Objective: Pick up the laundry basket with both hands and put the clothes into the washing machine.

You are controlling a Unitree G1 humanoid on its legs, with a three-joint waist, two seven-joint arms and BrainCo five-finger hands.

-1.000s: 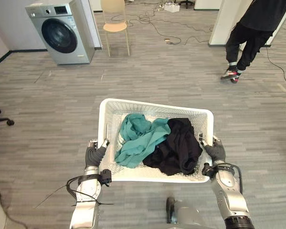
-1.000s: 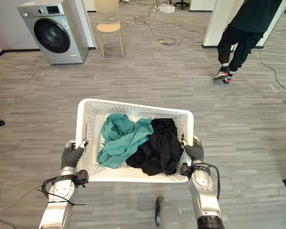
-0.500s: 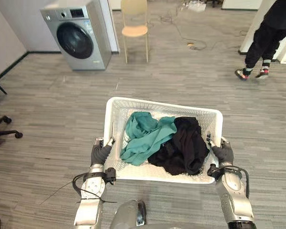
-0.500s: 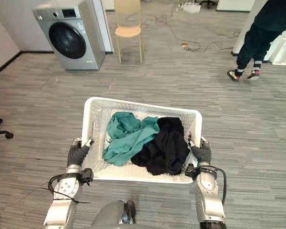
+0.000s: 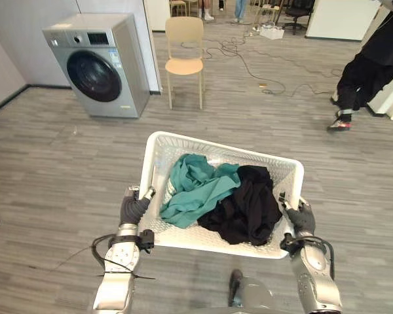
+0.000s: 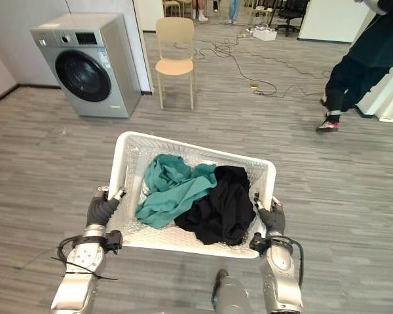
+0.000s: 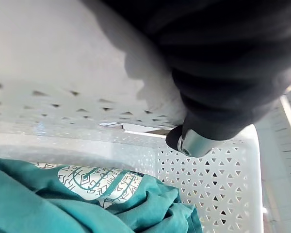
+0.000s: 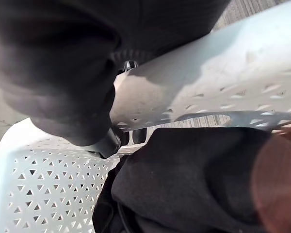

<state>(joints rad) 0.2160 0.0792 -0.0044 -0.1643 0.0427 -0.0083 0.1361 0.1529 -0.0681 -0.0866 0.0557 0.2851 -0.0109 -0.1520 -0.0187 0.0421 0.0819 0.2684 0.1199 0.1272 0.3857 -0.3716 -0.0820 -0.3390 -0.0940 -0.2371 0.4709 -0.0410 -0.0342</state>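
Note:
I carry a white perforated laundry basket (image 5: 158,142) above the floor. My left hand (image 5: 131,208) is shut on its left rim, my right hand (image 5: 300,218) shut on its right rim. Inside lie a teal garment (image 5: 198,188) on the left and a black garment (image 5: 247,205) on the right. The left wrist view has the teal cloth (image 7: 82,204) under the rim (image 7: 63,63); the right wrist view has the black cloth (image 8: 194,184). A silver washing machine (image 5: 98,64) with its round dark door closed stands far ahead to the left.
A beige chair (image 5: 184,57) stands right of the washer. Cables (image 5: 249,55) trail over the grey floor behind it. A person's legs in dark trousers (image 5: 360,78) are at the far right beside a white pillar. Open floor lies between me and the washer.
The camera has moved: the washer and chair sit a bit lower and closer in view, the person further right. Both hands keep the same hold on the basket.

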